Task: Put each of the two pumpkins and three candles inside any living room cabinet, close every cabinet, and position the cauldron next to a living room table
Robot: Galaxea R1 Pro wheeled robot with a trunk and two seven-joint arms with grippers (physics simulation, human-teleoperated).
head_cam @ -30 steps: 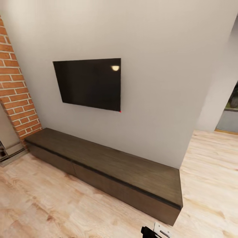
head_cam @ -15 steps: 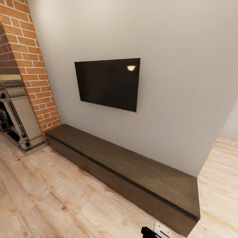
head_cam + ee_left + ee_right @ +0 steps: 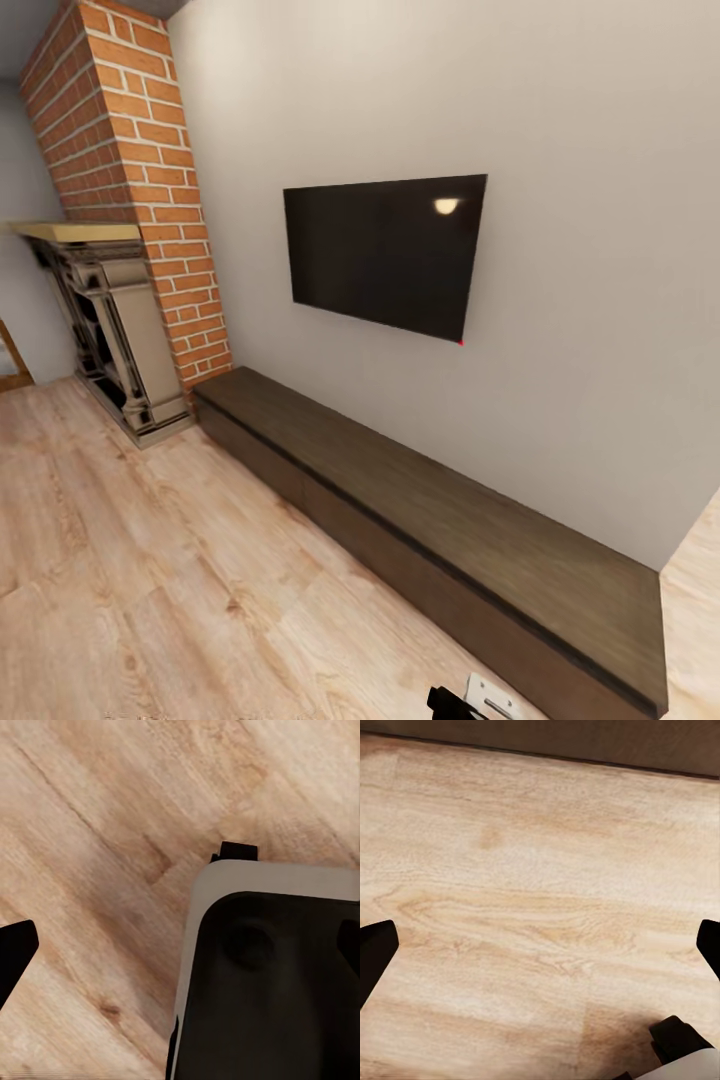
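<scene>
The cabinet (image 3: 450, 520) is a long low dark brown unit running along the white wall, and its fronts all sit flush and shut. Nothing rests on its top. The pumpkins, candles, cauldron and table are out of view. In the right wrist view my right gripper (image 3: 540, 949) is open over bare wood floor, its dark fingertips (image 3: 375, 952) far apart and nothing between them. In the left wrist view my left gripper (image 3: 180, 945) is also open and empty. It hangs over the floor and a white-edged dark part of my own body (image 3: 270, 982).
A black TV (image 3: 385, 250) hangs on the wall above the cabinet. A red brick chimney (image 3: 140, 180) and a grey fireplace (image 3: 110, 330) stand at the cabinet's left end. Light wood floor (image 3: 150, 580) spreads in front. A dark brown strip (image 3: 585, 739) borders the floor in the right wrist view.
The head camera has swung left: the cabinet and TV slid right in the picture, and the brick chimney and fireplace came into view. Nothing in the room itself moved.
</scene>
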